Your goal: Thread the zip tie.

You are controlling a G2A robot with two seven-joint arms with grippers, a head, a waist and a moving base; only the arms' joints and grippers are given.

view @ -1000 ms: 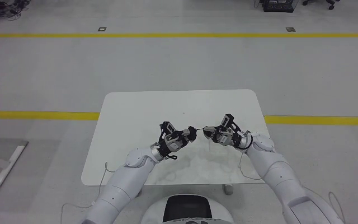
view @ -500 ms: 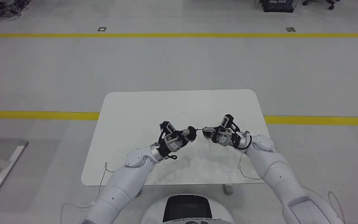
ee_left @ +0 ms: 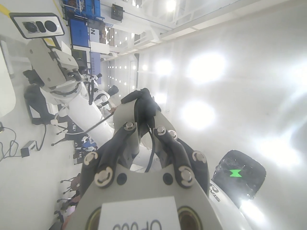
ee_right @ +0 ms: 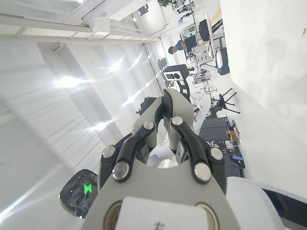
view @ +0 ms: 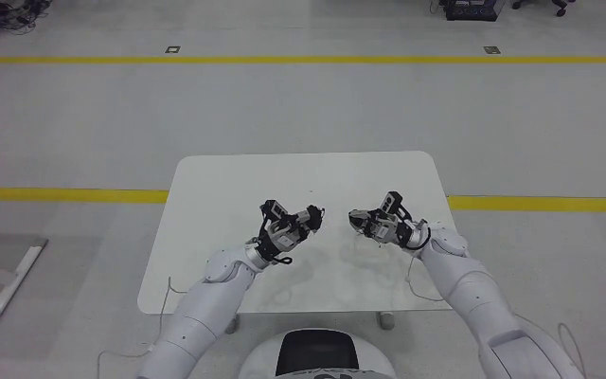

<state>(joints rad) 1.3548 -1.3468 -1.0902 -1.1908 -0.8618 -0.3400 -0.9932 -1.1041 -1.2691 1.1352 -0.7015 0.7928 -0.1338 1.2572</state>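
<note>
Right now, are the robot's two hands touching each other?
No, the top view shows the left hand and the right hand apart, with bare table between them.

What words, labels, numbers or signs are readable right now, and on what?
No word or number reads whole.
Green hourglass sign: on the robot's own black head screen.
Left gripper's base, white label: print cut off, unreadable.
Right gripper's base, white label: likewise.
Far-off blue signs: too small.
</note>
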